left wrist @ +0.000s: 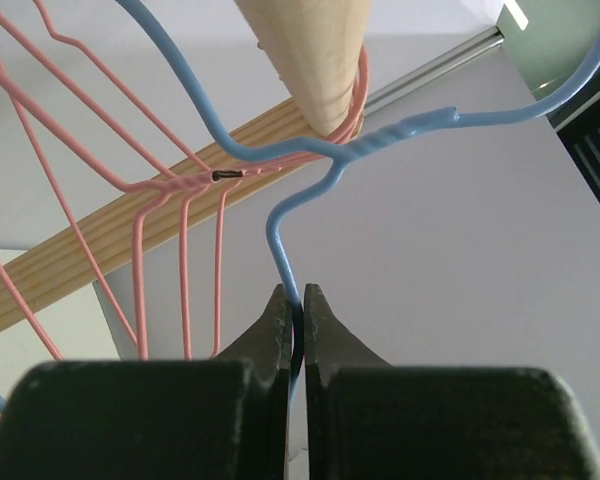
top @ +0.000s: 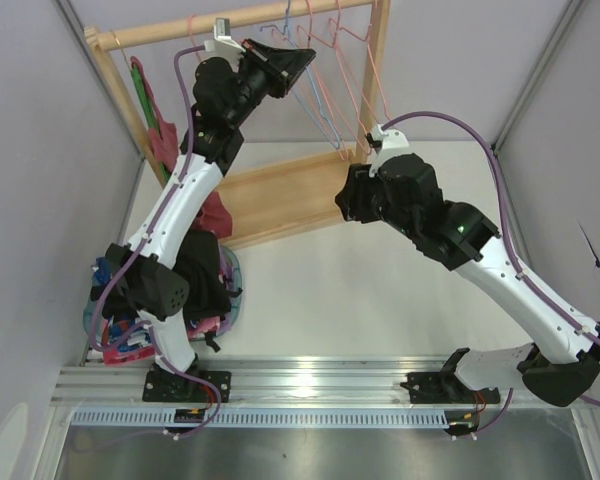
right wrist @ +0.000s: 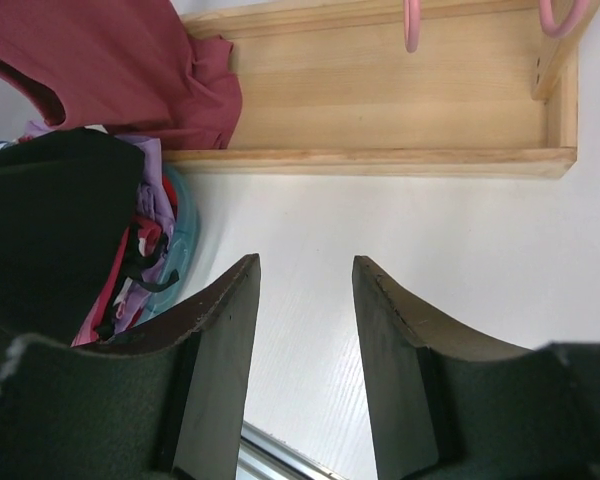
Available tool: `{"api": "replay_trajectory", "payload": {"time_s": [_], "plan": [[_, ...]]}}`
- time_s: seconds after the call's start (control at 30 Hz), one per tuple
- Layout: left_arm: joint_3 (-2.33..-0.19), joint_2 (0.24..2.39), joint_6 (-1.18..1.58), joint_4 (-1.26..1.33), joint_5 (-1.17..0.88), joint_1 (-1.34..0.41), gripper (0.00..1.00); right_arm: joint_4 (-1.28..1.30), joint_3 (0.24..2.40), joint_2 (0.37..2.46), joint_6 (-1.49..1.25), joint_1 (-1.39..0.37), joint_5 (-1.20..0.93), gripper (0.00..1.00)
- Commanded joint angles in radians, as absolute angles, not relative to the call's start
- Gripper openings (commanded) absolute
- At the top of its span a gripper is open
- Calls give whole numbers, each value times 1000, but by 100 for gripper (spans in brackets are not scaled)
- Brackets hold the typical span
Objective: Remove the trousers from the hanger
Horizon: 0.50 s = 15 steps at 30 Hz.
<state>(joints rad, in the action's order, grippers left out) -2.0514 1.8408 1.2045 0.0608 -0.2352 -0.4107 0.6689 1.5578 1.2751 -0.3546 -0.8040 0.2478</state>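
**Left gripper (top: pixel 308 56) clenched on the hanger (top: pixel 318 118); right gripper (top: pixel 352 198) released above the table (top: pixel 380 290).**
Top view: the hanger's light-blue wire is gripped at the wooden rail (top: pixel 230 25); a black cloth, apparently the trousers (top: pixel 208 272), is seen on the basket (top: pixel 235 300) heap, well apart from both pairs of fingers. Left wrist view: the wire is pinched between the fingertips, its twisted neck beside the rail just beyond them, pink hangers (left wrist: pixel 180 185) to their left. Right wrist view: the fingers are parted and nothing is held; the black cloth lies to their left.
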Motion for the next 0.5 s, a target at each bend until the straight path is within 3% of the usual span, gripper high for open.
{"api": "replay_trajectory", "payload": {"time_s": [0.0,0.47], "plan": [[-2072,1844,1233,43,-207,-379,0,643,1559,1255,-348,-796,259,49],[-1915,1786,1247,60,-167,-368,0,632,1565,1284,-342,-785,230,49]]}}
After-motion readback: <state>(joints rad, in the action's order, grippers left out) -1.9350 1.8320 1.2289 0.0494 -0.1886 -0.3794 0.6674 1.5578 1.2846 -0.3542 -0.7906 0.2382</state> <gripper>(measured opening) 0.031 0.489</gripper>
